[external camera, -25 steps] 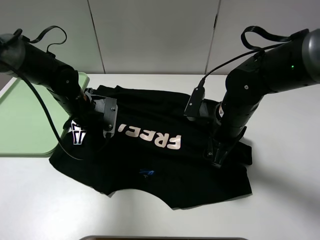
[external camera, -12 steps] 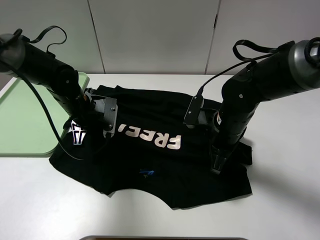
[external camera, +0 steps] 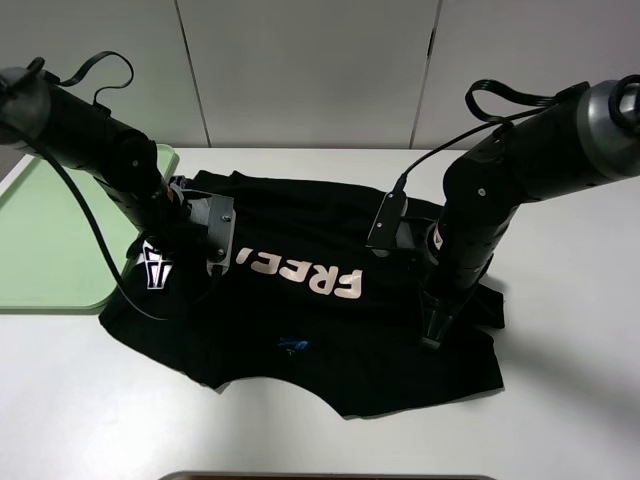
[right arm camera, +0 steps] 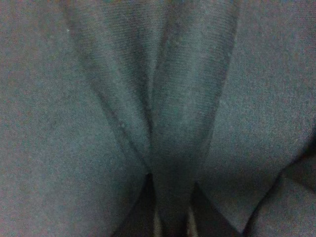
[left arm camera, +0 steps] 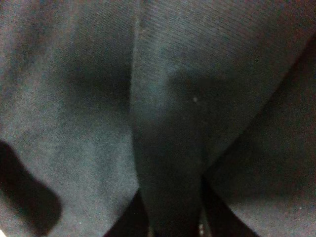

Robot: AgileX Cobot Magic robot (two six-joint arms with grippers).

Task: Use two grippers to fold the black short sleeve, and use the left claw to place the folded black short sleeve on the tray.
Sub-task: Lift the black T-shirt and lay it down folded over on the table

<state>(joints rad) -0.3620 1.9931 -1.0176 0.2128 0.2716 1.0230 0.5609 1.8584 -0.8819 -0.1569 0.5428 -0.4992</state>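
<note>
The black short sleeve [external camera: 330, 300] lies spread on the white table, its pale "FREE!" letters [external camera: 305, 277] facing up. My left gripper [external camera: 170, 255] presses down on the shirt's left side beside a white print; in the left wrist view it [left arm camera: 174, 229] is shut on a raised ridge of black cloth [left arm camera: 168, 148]. My right gripper [external camera: 432, 335] stands nearly upright on the shirt's right side. The right wrist view shows it [right arm camera: 172, 222] shut on a pinched fold of cloth [right arm camera: 173, 138]. The pale-green tray [external camera: 50, 230] sits at the far left, touching the shirt's edge.
Bare white table [external camera: 560, 400] surrounds the shirt at the front and right. A pale panelled wall [external camera: 310, 70] stands behind the table. A small blue neck label [external camera: 294, 346] shows near the shirt's front edge.
The right gripper dropped onto the shirt and closed from wide open onto a fold of cloth. The left gripper tightened slightly on its pinch; its arm stayed put.
</note>
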